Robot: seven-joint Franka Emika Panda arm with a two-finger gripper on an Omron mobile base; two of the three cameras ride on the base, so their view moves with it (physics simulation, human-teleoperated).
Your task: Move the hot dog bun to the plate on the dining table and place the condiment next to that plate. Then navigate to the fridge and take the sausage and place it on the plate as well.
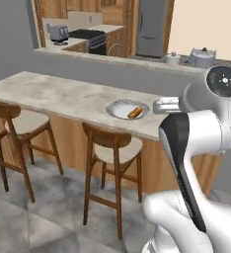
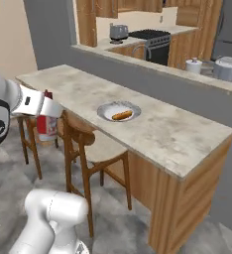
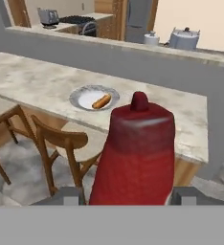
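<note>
Tool (image 3: 128, 194) clamped on condiment (image 3: 135, 153) (held upright); bun (image 1: 134, 112) on plate (image 1: 118, 105); dining table (image 1: 63, 96).

I see dining table (image 1: 63, 96) ahead, running left to right. Plate (image 1: 118, 105) on it toward near edge, right of middle. Bun (image 1: 134, 112) in plate, on its right part. Two stools (image 1: 112, 148) tucked under near edge; one just below plate, other further left. Ledge (image 1: 137, 60) behind table; pot (image 1: 202, 57) and small jar (image 1: 173, 58) on it, right of plate. Fridge (image 1: 152, 27) behind ledge, stove (image 1: 88, 37) left of it. Condiment (image 3: 135, 158) between my gripper (image 3: 128, 196) fingers, off table, before its near edge, above stools.
</note>
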